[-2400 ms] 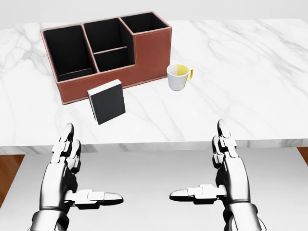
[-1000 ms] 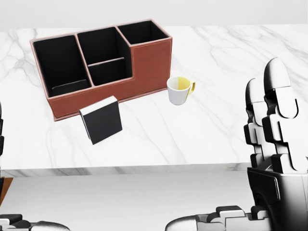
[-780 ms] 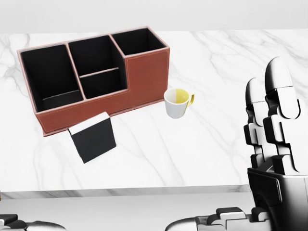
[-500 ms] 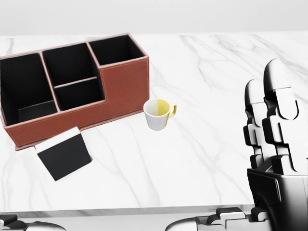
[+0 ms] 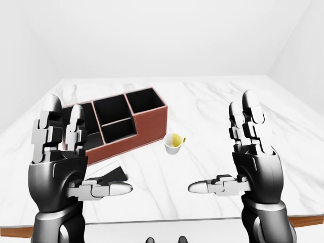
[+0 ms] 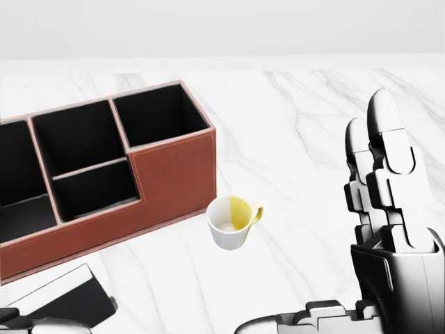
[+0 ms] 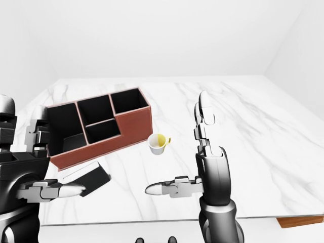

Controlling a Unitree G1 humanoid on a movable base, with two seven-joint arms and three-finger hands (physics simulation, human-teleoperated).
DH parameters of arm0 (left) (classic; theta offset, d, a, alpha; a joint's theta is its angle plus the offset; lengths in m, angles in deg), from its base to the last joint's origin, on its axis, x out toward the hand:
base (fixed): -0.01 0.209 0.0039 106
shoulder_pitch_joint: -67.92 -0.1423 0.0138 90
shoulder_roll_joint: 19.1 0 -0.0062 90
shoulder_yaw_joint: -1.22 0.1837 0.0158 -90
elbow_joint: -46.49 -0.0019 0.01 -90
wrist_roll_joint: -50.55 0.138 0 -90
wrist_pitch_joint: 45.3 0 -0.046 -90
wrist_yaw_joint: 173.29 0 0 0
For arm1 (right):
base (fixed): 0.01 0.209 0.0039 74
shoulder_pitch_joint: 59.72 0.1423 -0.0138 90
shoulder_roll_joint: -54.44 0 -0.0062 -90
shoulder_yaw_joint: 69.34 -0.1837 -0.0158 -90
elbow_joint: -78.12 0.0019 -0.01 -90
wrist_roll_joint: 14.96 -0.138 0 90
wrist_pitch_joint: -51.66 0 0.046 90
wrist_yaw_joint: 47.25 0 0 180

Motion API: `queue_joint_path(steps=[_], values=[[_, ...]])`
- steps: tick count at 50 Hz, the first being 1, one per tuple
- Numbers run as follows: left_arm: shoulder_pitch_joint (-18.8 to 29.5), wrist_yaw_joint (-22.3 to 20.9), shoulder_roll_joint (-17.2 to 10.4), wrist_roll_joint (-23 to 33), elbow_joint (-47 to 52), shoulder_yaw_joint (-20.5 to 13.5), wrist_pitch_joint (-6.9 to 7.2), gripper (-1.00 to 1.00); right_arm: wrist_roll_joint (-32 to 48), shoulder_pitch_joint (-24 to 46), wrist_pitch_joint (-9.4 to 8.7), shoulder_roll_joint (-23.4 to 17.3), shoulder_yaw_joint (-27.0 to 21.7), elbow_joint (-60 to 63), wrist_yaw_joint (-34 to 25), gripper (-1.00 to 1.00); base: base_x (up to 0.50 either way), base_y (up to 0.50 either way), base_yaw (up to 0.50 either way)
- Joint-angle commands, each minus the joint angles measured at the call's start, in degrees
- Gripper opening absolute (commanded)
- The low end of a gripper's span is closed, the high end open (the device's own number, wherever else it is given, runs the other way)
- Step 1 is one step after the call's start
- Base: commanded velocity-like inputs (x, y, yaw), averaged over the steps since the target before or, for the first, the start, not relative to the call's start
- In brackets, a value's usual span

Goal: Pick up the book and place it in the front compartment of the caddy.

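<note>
Plainly, book (image 7: pixel 86 178) and caddy (image 6: pixel 104 181) bear no writing.

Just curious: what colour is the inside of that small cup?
Yellow inside the small white handled cup, clearest in the head view.

The flat black book with white page edges (image 7: pixel 87 178) is partly covered by the thumb of the left hand (image 5: pixel 61 162) in both eye views, and the head view's bottom-left corner crops it. The brown leather caddy with black compartments (image 6: pixel 104 181) runs off the head view's left edge; in the left-eye view the left hand's raised fingers (image 5: pixel 48 129) hide its left end.
</note>
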Motion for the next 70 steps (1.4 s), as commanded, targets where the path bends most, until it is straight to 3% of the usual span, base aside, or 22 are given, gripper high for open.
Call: queue_joint_path(steps=[1, 30, 36, 39, 48, 51, 55, 56, 57, 63, 70], values=[[0.1, 0.0, 0.0, 0.0, 0.1, -0.2, 0.00, 1.00, -0.3, 0.0, 0.00, 0.1, -0.1, -0.3, 0.0, 1.00, 0.50, 0.00, 0.00], [-1.0, -1.7, 0.1, 0.9, 1.6, -0.5, 0.00, 1.00, -1.0, -0.3, 0.00, 0.4, -1.0, 0.1, 0.2, 0.99, 0.45, 0.00, 0.00], [-2.5, -4.2, 0.0, 4.2, 2.1, 0.1, 0.00, 1.00, -1.3, -0.5, 0.00, 0.4, -1.3, 0.5, 0.3, 0.99, 0.00, 0.00, 0.00], [-3.6, -8.1, -0.7, 3.6, 4.1, -0.4, 0.00, 1.00, -1.3, -0.6, 0.00, 0.4, -1.3, 0.5, 0.3, 1.00, 0.00, 0.00, 0.00], [-3.5, -13.8, 0.1, 10.7, 3.6, -2.8, 0.00, 1.00, -1.6, -0.5, 0.00, 0.6, -2.4, 0.1, -0.3, 1.00, 0.00, 0.00, 0.00], [-5.5, -15.6, 0.2, 19.2, -0.1, -3.6, 0.00, 1.00, -1.7, -0.5, 0.00, 0.7, -2.8, 0.2, -0.4, 1.00, 0.00, 0.00, 0.00], [-7.0, -19.0, 1.7, 21.7, -1.2, -4.3, 0.00, 1.00, -1.5, -0.3, 0.00, 0.8, -2.8, -0.4, -0.3, 0.99, 0.00, 0.00, 0.00], [-12.4, -17.5, 0.8, 32.9, -9.1, -4.7, -8.83, 1.00, -0.5, -0.3, 0.00, 0.7, -2.0, 0.3, 0.0, 1.00, 0.00, 0.00, 0.00], [-12.6, -18.4, 1.9, 34.0, -9.9, -5.6, -10.00, 1.00, -0.6, -0.3, 0.00, 0.7, -2.0, 0.4, 0.0, 1.00, 0.00, 0.00, 0.00], [-12.2, -20.2, 5.4, 37.5, -12.5, -8.0, -10.00, 1.00, -0.2, -0.3, 0.00, 0.6, -1.9, 0.7, 0.0, 1.00, 0.00, 0.00, 0.00], [-11.8, -21.2, 6.2, 38.4, -13.2, -9.9, -10.00, 1.00, -0.6, -0.5, 0.00, 0.7, -2.5, 0.9, -0.2, 1.00, 0.00, 0.00, 0.00]])
